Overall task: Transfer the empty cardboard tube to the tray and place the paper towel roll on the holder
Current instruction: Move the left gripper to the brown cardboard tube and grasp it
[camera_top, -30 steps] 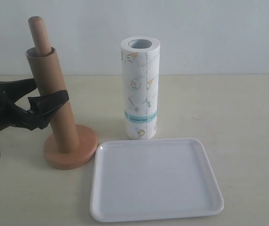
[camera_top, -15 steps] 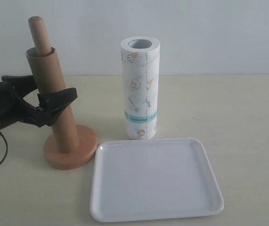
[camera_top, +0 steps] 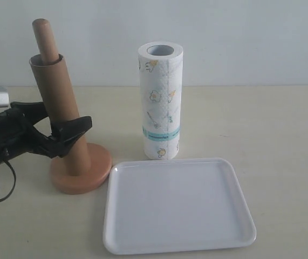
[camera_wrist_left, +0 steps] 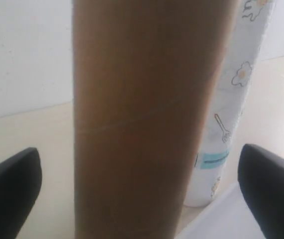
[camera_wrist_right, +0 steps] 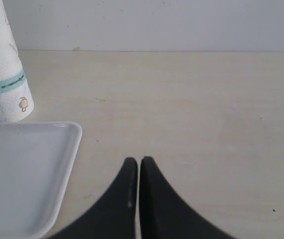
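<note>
**A:** Outside view first. Which step?

**B:** The first, I'd judge: getting the cardboard tube (camera_top: 54, 86) off. It sits sleeved over the rod of the holder (camera_top: 81, 174) at the left of the bench (camera_top: 272, 118) and leans left. The left tool (camera_top: 64, 114) is spread wide, one finger on the far side of the tube and one on the near side, about mid-height. The paper roll (camera_top: 162, 102) stands upright to the right of the holder, just beyond the tray (camera_top: 178, 208). Nothing lies on the tray.

**A:** Left wrist view?

**B:** The tube (camera_wrist_left: 142, 114) fills the middle. The left tool (camera_wrist_left: 142, 191) straddles it with a clear gap at each finger, so there is no contact. The roll (camera_wrist_left: 231, 99) shows behind the tube.

**A:** Right wrist view?

**B:** The right tool (camera_wrist_right: 139, 172) is pressed together and pinches nothing. It hangs over bare bench beside the tray's corner (camera_wrist_right: 69, 144), with the roll (camera_wrist_right: 2, 74) farther off.

**A:** Next move?

**B:** Likely close the left tool on the tube. It should squeeze gently, because the wall looks thin. Then it needs to lift along the rod's line until the tube clears the rounded top, or the holder may tip. After that the tube goes to the tray.
</note>
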